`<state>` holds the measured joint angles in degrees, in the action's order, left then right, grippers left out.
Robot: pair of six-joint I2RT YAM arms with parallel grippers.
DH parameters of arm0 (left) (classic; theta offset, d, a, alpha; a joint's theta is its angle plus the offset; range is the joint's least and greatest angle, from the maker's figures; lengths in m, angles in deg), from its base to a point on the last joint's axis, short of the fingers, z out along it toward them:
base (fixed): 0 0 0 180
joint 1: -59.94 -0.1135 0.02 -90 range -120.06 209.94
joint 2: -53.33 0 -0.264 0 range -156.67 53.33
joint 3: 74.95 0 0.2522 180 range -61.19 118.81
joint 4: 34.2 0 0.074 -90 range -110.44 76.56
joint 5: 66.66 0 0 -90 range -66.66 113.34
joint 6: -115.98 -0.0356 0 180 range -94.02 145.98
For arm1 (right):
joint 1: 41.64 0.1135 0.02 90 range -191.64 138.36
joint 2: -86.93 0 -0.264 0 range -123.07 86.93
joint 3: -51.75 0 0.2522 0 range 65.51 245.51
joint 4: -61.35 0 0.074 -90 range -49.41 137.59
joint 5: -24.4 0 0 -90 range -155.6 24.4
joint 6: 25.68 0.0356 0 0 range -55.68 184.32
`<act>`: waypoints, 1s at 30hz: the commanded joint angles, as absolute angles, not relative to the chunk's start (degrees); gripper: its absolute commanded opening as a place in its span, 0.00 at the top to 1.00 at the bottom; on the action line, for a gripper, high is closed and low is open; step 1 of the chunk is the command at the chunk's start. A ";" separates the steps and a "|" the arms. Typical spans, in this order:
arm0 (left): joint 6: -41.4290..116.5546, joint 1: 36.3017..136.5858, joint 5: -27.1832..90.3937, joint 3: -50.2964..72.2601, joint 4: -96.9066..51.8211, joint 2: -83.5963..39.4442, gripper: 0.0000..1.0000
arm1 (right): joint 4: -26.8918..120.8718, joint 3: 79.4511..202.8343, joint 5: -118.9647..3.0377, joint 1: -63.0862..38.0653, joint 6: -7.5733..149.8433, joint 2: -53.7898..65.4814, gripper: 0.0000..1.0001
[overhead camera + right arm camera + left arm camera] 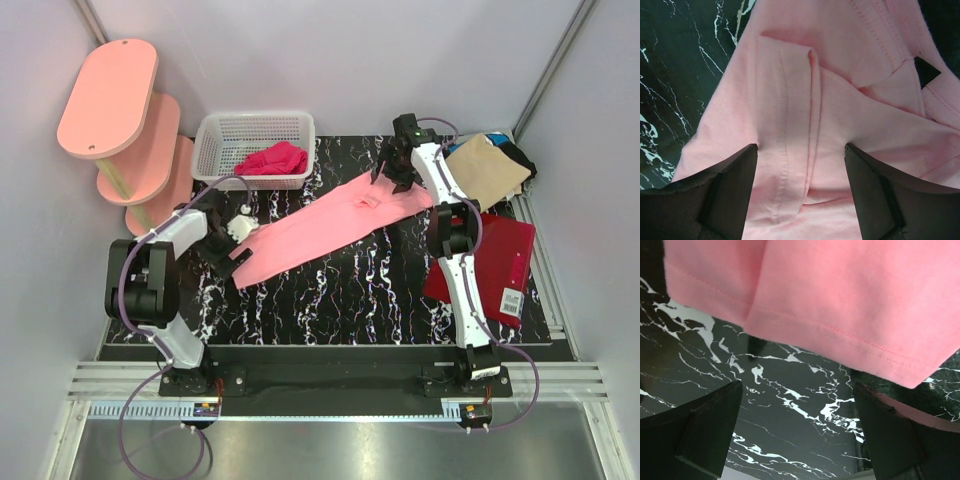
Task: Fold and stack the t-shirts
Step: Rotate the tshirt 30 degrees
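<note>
**Top view.** The pink t-shirt [320,225] lies drawn out in 1 long diagonal band across the counter [330,300], from near the left edge toward the far right corner. I judge the stretch serves to flatten it for folding. The tan t-shirt [487,168] sits on a black t-shirt [520,158] at the far right corner. The flat dark red box, white tag [512,303] up, lies along the right edge. In my judgement these 3 are set aside to leave the middle as working room. A basket [255,150] at the far edge holds a magenta cloth [272,158].

My left arm is folded, elbow out over the left edge, with the left end effector [235,245] at the band's near-left end. My right arm reaches forward along the right side, wrist turned inward, with the right end effector [395,180] over the band's far-right end.

**Left wrist view.** My 2 fingers are spread wide with nothing between them. The hem [840,335] lies just beyond the tips, apart from them, with bare counter beneath. I judge this a stance for taking the hem.

**Right wrist view.** My 2 fingers are spread over the pink cloth, and a folded sleeve ridge [812,100] runs between them. Nothing is pinched. I cannot tell whether the tips touch the cloth.
</note>
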<state>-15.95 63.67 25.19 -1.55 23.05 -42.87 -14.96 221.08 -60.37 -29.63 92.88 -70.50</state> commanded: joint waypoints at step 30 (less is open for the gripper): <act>-11.46 71.10 21.50 12.03 21.66 -55.74 0.01 | -6.56 202.46 -58.04 -28.19 89.10 -46.05 0.14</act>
